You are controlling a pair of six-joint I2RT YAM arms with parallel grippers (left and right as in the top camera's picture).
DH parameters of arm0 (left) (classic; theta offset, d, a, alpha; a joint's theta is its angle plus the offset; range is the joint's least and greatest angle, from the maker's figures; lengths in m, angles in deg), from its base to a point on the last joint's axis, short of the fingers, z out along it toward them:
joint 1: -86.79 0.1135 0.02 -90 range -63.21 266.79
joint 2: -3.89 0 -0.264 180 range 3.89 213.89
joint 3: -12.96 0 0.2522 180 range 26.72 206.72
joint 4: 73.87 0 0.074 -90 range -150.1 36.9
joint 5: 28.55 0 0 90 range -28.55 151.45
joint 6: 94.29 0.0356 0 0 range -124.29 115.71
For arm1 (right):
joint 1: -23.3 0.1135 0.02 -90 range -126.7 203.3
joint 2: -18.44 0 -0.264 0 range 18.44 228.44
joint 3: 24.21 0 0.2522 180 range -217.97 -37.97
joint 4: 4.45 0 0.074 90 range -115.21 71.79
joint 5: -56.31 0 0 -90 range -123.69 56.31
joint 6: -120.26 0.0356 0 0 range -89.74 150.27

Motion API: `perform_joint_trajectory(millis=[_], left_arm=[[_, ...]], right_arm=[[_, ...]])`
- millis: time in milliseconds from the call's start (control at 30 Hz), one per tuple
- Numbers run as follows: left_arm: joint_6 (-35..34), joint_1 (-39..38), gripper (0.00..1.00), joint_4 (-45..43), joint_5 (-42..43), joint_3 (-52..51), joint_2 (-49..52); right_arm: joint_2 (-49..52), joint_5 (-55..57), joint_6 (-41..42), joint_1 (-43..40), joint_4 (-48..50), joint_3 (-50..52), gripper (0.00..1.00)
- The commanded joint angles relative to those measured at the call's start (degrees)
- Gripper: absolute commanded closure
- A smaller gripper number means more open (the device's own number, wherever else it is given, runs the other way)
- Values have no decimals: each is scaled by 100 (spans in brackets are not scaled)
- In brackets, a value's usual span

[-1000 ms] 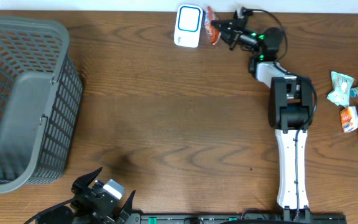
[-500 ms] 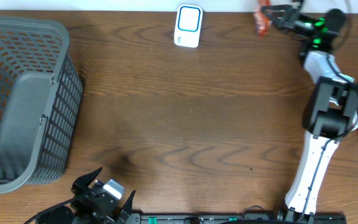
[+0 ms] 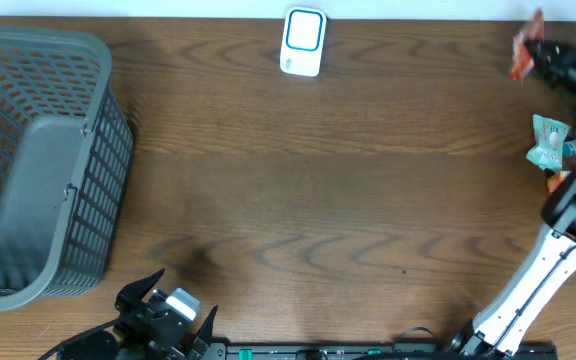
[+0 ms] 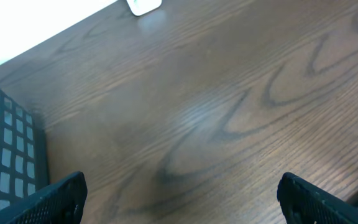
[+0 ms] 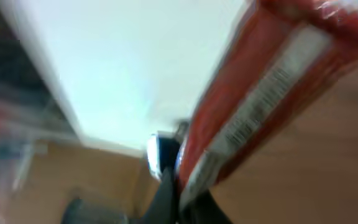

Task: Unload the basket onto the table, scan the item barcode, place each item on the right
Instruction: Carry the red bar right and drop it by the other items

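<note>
While the right gripper [image 3: 540, 58] is clamped on the red packet [image 3: 520, 58], it holds the packet in the air at about 2 o'clock on the table [image 3: 318, 200], near the far edge. That is well apart from the scanner [image 3: 303, 42], which stands at 12 o'clock. By my judgement the step in hand is carrying the item, not the scan itself, since the packet is nowhere near the scanner's face. Whether a read has already been made cannot be told from these views.

In the right wrist view the picture is blurred, but a pale strip with a barcode [image 5: 257, 111] runs along the packet, so the code sits on an exposed side. If the scan is still to do, the next move calls for bringing the packet across toward 12 o'clock. The printed strip must then be turned to face the scanner, close in front of it, and held steady without the fingers covering the code.

The left gripper [image 3: 171, 302] rests at 7 o'clock with its jaws spread wide and nothing between them.

By count there is one scanner, one grey basket [image 3: 108, 170] at 9 o'clock, and one red packet in the grip. At 3 o'clock lies a small heap by the right arm, where a teal packet [image 3: 545, 140] and an orange packet [image 3: 558, 183] show. The arm hides part of the heap, so its full number cannot be told.
</note>
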Motion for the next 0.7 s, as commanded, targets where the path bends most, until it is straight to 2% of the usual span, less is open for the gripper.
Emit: perform_joint_trajectory(millis=[0, 67, 133, 233, 267, 300, 333, 367, 400, 533, 667], left_arm=[[92, -22, 2, 0, 31, 2, -39], [92, -22, 2, 0, 31, 4, -42], [92, -22, 2, 0, 31, 2, -42], [92, -22, 2, 0, 31, 2, -39], [92, -22, 2, 0, 31, 2, -39], [92, -22, 2, 0, 31, 2, -42], [92, -22, 2, 0, 31, 4, -39], [92, -22, 2, 0, 31, 2, -39], [92, -22, 2, 0, 31, 4, -42], [92, -22, 2, 0, 31, 2, -42], [92, -22, 2, 0, 31, 2, -42]], right_arm=[[-24, 2422, -2197, -313, -2562, 11, 93], [-37, 3517, -2865, -378, -3652, 9, 84], [-87, 4242, -3073, -380, -4098, 9, 84], [-334, 5025, -2914, -413, -4494, 9, 84], [-411, 5123, -2855, -422, -4531, 9, 77], [-579, 5237, -2800, -433, -4566, 9, 53], [-697, 5259, -2802, -433, -4562, 9, 40], [-927, 5272, -2809, -431, -4546, 9, 19], [-1145, 5274, -2811, -426, -4542, 9, 3], [-2568, 5222, -2806, -264, -4750, 9, 1], [-3547, 5069, -2806, 155, -5134, 9, 1]])
